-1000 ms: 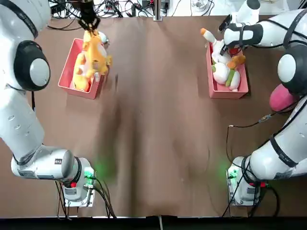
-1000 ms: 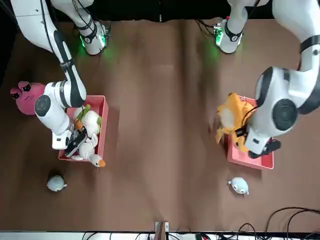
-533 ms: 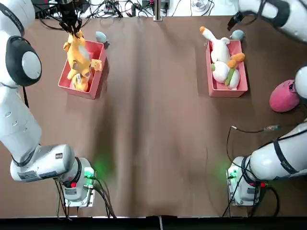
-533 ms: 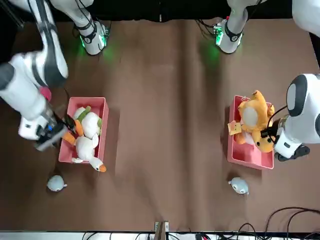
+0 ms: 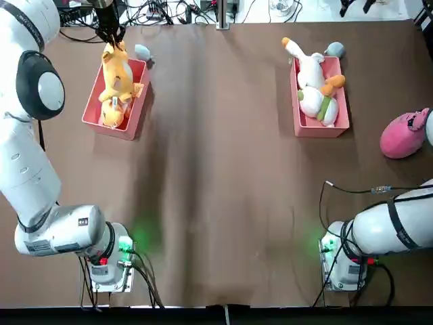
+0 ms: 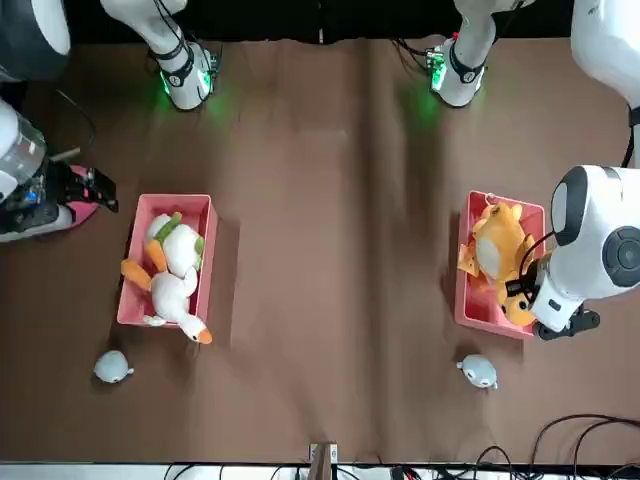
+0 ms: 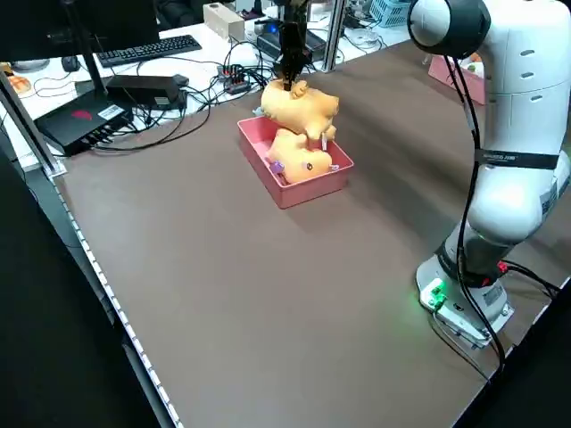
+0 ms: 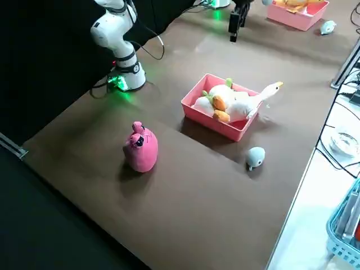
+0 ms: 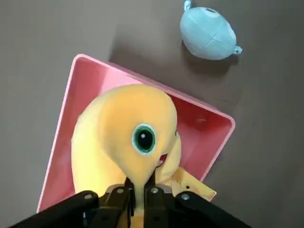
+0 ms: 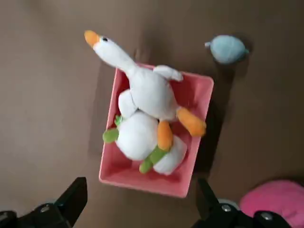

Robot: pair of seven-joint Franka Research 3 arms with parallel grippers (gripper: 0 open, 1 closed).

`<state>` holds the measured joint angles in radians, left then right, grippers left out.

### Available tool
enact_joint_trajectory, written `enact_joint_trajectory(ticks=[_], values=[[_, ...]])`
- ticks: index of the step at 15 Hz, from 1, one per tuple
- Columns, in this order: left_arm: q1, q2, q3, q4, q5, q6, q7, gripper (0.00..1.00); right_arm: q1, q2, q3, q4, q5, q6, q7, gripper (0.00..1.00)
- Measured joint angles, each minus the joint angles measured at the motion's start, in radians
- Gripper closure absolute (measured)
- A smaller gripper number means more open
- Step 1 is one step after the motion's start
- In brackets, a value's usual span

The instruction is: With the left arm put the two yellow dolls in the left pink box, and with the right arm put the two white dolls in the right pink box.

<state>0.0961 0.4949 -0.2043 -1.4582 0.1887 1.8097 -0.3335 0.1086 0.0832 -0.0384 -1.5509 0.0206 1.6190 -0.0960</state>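
Note:
The left pink box (image 5: 91, 112) stands at the far left of the table and holds both yellow dolls. My left gripper (image 5: 109, 32) is shut on the head end of the upper yellow doll (image 5: 117, 70), which leans half upright over the lower yellow doll (image 5: 111, 114). In the left wrist view its fingers (image 9: 124, 193) pinch that doll (image 9: 118, 137). The right pink box (image 5: 340, 122) holds a white goose doll (image 5: 310, 64) with its neck over the rim, and a second white doll (image 5: 312, 101). My right gripper (image 10: 140, 186) hangs open, high above that box.
A pink plush toy (image 5: 402, 135) lies right of the right box. A small pale-blue toy (image 5: 143, 52) sits beyond the left box and another small pale-blue toy (image 5: 334, 49) beyond the right box. Cables run along the table's far edge.
My left gripper has swung the yellow doll from over the box's right rim to further in over the box. My right gripper has let go of the white dolls and risen away.

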Motion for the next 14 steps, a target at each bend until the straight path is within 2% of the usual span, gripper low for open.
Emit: enact_joint_trajectory(ticks=[1,4,9,12,14], values=[[0.000,-0.001,-0.001,0.005,0.000,0.000,0.000,0.91,-0.003,-0.016,-0.006,0.027,-0.002,-0.052,0.015,0.00],[-0.010,-0.012,-0.002,0.009,0.000,0.004,0.001,0.91,-0.011,-0.061,-0.017,0.028,-0.003,-0.090,0.021,0.00],[-0.035,-0.049,-0.003,0.009,0.050,0.003,0.001,0.91,-0.076,-0.072,-0.027,0.032,-0.005,-0.081,0.027,0.00],[-0.032,-0.043,-0.001,0.002,0.054,0.011,0.001,0.91,-0.135,-0.070,-0.029,0.038,-0.005,-0.071,0.027,0.00],[-0.024,-0.023,0.001,-0.006,0.055,0.053,0.001,0.91,-0.152,-0.067,-0.029,0.044,-0.004,-0.062,0.027,0.00]])
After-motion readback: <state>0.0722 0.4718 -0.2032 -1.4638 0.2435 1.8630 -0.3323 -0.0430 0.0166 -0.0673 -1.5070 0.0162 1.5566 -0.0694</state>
